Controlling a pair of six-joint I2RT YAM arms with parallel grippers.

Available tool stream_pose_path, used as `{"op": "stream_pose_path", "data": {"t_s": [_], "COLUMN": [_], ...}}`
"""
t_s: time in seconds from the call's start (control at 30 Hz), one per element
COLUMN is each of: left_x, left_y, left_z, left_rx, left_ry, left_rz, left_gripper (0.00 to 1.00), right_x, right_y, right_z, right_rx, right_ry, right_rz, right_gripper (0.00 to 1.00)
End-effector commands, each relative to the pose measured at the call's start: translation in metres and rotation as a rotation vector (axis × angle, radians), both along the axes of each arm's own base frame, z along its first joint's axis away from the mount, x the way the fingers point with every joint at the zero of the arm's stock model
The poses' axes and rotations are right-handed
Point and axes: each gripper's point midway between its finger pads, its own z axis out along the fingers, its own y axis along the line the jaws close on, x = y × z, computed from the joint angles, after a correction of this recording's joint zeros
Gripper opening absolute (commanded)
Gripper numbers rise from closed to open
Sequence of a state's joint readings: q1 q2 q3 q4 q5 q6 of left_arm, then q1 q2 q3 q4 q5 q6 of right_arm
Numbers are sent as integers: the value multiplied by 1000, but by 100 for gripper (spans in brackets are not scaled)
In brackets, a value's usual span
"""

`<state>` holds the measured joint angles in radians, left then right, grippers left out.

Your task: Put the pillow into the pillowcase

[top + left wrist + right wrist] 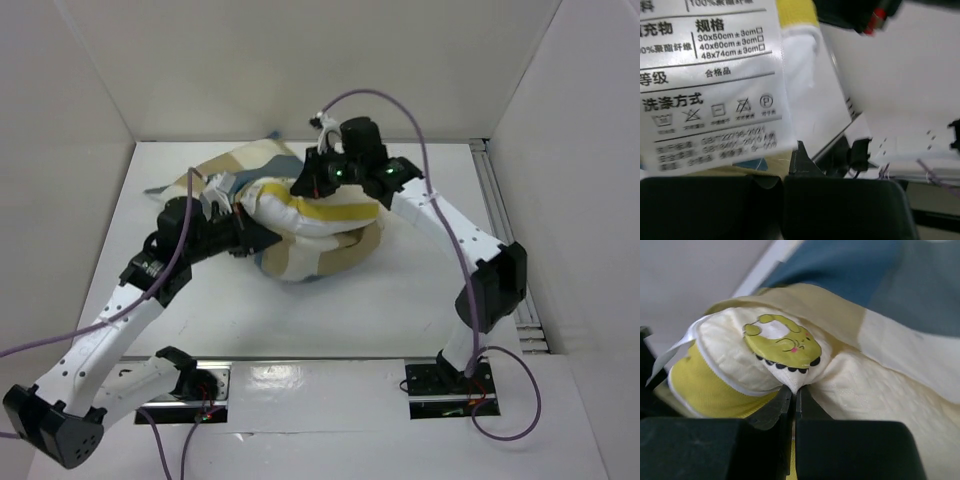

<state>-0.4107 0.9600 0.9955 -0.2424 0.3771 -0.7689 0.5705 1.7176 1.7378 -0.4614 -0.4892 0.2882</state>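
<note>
Bright even overhead light, faint soft shadows, wrist views blurred up close

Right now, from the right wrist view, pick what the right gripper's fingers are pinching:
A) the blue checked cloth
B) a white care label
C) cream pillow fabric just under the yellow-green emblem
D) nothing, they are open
C: the right gripper is shut on the pillow, its fingertips nipping the cream quilted fabric directly below the yellow-green emblem, while the pillowcase lies behind.
</note>
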Motion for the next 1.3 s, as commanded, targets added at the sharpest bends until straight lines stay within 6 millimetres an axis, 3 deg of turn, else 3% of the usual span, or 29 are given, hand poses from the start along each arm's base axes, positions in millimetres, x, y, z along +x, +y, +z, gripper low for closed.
{"op": "stream_pose_path", "data": {"t_s": [0.0,0.03,0.1,0.13,0.17,0.2,0.23,0.3,0.43,0.47,0.53,0.57,0.63,0.67,0.7,0.73,0.77,0.8,0.87,0.97,1.0,1.03,1.07,1.1,1.13,1.17,1.2,1.23,1.27], "left_x": [-50,-58,-70,-75,-79,-81,-81,-83,-98,-101,-106,-113,-118,-116,-115,-109,-108,-105,-90,-65,-59,-45,-32,-20,-12,5,21,29,43], "left_y": [-18,-19,-21,-22,-23,-24,-25,-25,-36,-39,-45,-47,-47,-44,-40,-35,-29,-24,-15,-7,-6,-13,-10,-11,-8,-12,-9,-10,1], "left_z": [-26,-22,-24,-23,-25,-20,-17,-19,-34,-38,-47,-55,-41,-34,-27,-19,1,9,22,4,1,-19,-28,-27,-36,-59,-55,-61,-84], "left_rx": [-69,-80,-83,-76,-71,-68,-59,-41,-1,5,28,66,87,98,122,143,148,176,226,365,401,472,528,547,601,676,728,765,892], "left_ry": [137,141,156,159,169,165,142,145,204,219,252,296,279,258,223,189,145,92,30,43,66,115,131,144,183,232,204,222,259], "left_rz": [-153,-170,-190,-196,-206,-210,-209,-209,-263,-266,-280,-292,-312,-298,-295,-257,-244,-238,-163,-82,-61,-56,-5,40,80,115,186,237,310], "left_gripper": [0,0,0,0,0,0,0,0,0,0,0,17,45,58,79,86,88,81,63,48,48,48,50,59,63,69,75,84,86], "right_x": [15,21,35,53,60,69,71,54,10,-3,-17,-29,-42,-48,-56,-57,-61,-60,-59,-52,-48,-46,-39,-43,-31,-29,-30,-28,-27], "right_y": [1,1,-2,0,4,7,8,25,49,56,58,58,58,54,46,41,34,16,-5,-54,-80,-93,-104,-120,-143,-154,-161,-172,-175], "right_z": [-157,-174,-170,-139,-121,-90,-78,-61,-105,-139,-170,-187,-193,-195,-198,-191,-187,-176,-163,-148,-146,-146,-145,-153,-155,-159,-161,-161,-160], "right_rx": [-163,-193,-214,-178,-153,-118,-102,-69,-123,-165,-210,-234,-245,-259,-291,-304,-323,-353,-370,-339,-299,-274,-240,-218,-193,-181,-168,-146,-137], "right_ry": [246,268,263,193,157,95,72,43,115,165,216,246,267,271,289,271,261,237,219,251,287,308,313,364,375,389,409,416,421], "right_rz": [-51,-69,-110,-125,-126,-141,-142,-84,6,33,54,88,131,151,163,164,159,111,56,-93,-187,-239,-291,-367,-451,-489,-508,-539,-542], "right_gripper": [0,0,0,0,0,0,0,0,0,0,0,0,0,10,22,35,49,73,82,79,75,67,38,24,13,8,9,15,21]}}
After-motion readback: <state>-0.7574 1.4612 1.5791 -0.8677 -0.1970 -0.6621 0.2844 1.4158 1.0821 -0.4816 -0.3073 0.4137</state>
